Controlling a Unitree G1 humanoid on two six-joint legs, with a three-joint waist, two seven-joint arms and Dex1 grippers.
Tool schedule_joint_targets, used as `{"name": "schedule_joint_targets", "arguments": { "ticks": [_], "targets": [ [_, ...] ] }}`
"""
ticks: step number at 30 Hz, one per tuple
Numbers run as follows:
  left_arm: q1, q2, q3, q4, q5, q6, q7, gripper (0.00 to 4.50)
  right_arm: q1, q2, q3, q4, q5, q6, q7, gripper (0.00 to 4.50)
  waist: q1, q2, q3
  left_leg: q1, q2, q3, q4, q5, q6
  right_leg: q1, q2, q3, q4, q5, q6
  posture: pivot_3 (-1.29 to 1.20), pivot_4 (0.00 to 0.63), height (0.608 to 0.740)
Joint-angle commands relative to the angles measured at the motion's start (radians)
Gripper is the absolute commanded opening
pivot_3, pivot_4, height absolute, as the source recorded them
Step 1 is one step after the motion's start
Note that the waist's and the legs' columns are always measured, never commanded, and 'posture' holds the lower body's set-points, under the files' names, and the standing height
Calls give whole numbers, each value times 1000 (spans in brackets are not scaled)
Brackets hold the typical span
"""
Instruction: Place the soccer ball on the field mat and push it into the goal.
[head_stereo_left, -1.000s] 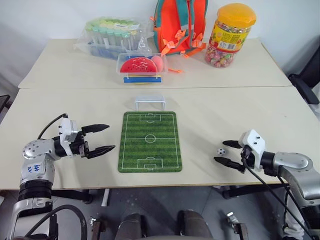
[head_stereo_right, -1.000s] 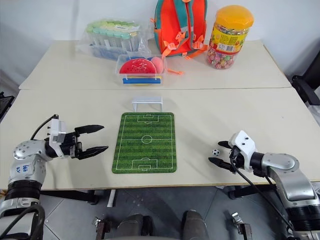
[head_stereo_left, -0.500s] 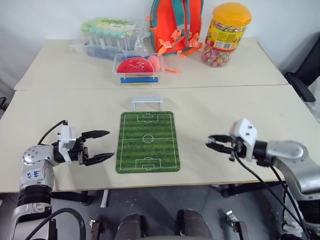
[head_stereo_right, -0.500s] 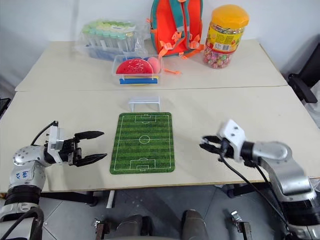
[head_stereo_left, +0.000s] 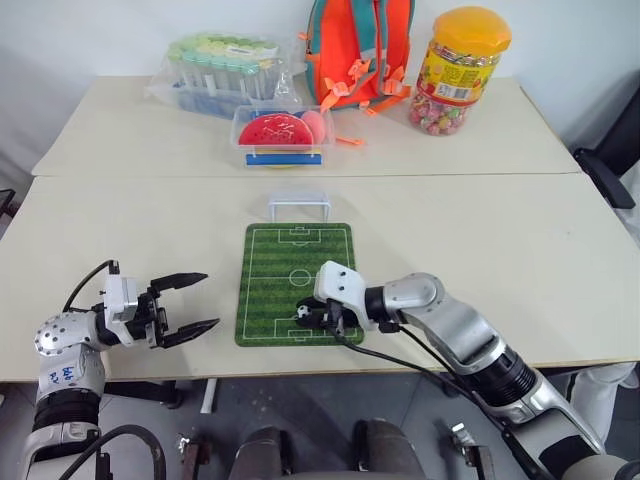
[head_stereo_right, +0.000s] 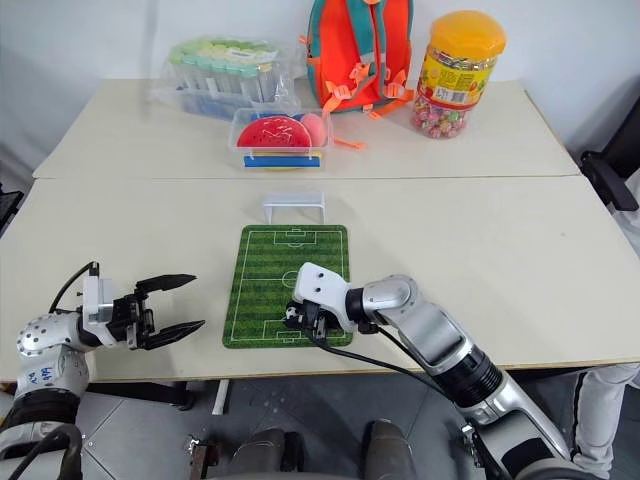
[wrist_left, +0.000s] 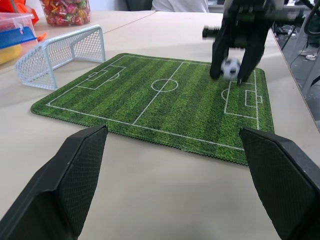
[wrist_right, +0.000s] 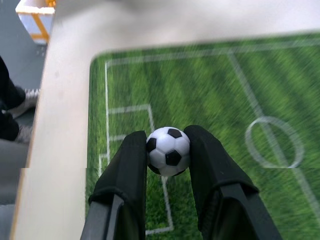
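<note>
- Two pale tables (head_stereo_left: 520, 240) are standing end to end against a white wall, the far one carrying a backpack (head_stereo_left: 362, 45), a candy jar (head_stereo_left: 460, 70), a tube rack (head_stereo_left: 225, 70) and a clear box (head_stereo_left: 283, 138).
- The soccer ball (wrist_right: 169, 151) is being pinched between both fingers of the right gripper (head_stereo_left: 308, 318), hanging just above the near end of the field mat (head_stereo_left: 300, 260), around the near penalty box.
- The mat's long axis is running near to far, with the goal (head_stereo_left: 298, 205) standing just beyond its far edge, mouth facing the mat.
- From the ball, the goal is lying straight along that axis, so I judge the push needs to go directly far-ward once the ball is set down.
- The left gripper (head_stereo_left: 188, 303) is waiting with fingers spread wide and holding nothing, near the table's front edge, left of the mat; the right arm is plainly the closer one.
</note>
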Motion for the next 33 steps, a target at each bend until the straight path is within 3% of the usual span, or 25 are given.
{"name": "schedule_joint_targets", "arguments": {
  "ticks": [1,27,31,33],
  "targets": [
    [45,19,28,-60,-41,-3,-61,4500,-18,12,18,-13,-13,-33,34,850,-2,0,0,0,1,0,0,0,0,0,0,-1,0,0,0,0,150,740],
    [52,-3,14,-86,-31,12,-4,4500,-12,41,32,64,-77,-94,105,850,-5,0,0,0,1,0,0,0,-1,0,0,-1,0,0,0,0,150,740],
    [43,-9,11,-81,-27,14,0,4500,-12,52,27,65,-81,-96,99,2119,-5,0,0,0,1,0,0,0,-1,0,0,-1,0,0,0,0,150,740],
    [39,-10,11,-77,-25,14,2,4500,-13,53,26,54,-78,-92,104,2119,-5,0,0,0,1,0,0,0,-1,0,0,-1,0,0,0,0,150,740]
  ]
}}
